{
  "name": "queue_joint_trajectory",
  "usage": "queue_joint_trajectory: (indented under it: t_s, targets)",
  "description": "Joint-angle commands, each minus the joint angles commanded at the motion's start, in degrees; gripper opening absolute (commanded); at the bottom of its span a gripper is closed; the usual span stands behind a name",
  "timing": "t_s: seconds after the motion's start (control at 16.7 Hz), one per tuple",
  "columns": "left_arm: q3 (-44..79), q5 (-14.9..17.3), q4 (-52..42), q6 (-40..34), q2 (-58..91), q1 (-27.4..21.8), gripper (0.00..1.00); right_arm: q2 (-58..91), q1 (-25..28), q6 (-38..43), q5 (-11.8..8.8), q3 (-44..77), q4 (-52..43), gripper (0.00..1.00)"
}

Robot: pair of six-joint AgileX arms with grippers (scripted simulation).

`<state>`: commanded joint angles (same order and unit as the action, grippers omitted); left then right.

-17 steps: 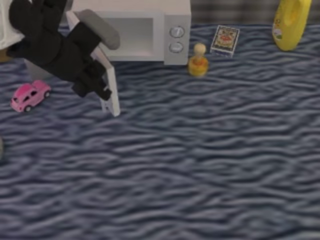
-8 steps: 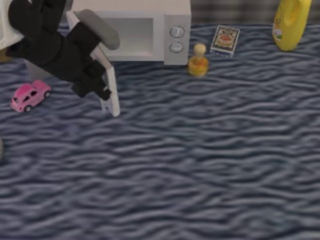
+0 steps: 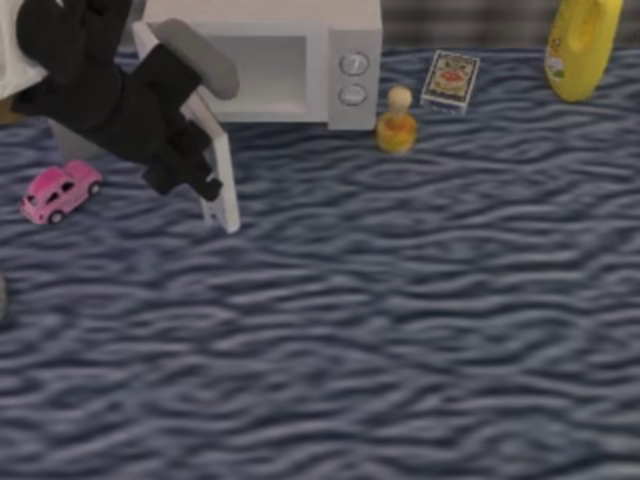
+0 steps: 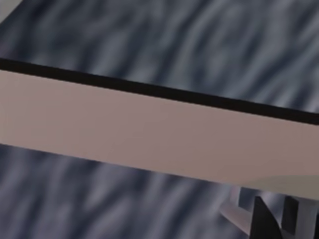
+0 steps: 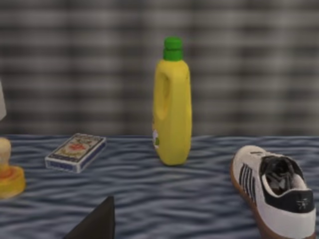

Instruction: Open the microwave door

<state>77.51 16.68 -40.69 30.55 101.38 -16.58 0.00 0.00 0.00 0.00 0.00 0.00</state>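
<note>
The left gripper [image 3: 205, 185] pinches the microwave door's [image 3: 222, 180] free edge, out in front of the microwave [image 3: 300, 60]. The door stands swung wide. I judge it best to follow the hinge's arc, never pulling straight, then release cleanly.

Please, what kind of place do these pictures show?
Probably a rendered test table, not a real kitchen: a microwave with its door swung open shares a blue rippled cloth with a pink toy car and a sneaker.
</note>
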Motion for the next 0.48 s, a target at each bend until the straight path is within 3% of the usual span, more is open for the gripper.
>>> queue_joint_trajectory:
  t_s: [0.48]
  targets:
    - [0.35, 4.06, -3.64, 10.15, -0.25, 4.02, 0.0, 0.0, 0.0, 0.0, 0.0, 0.0, 0.0, 1.0]
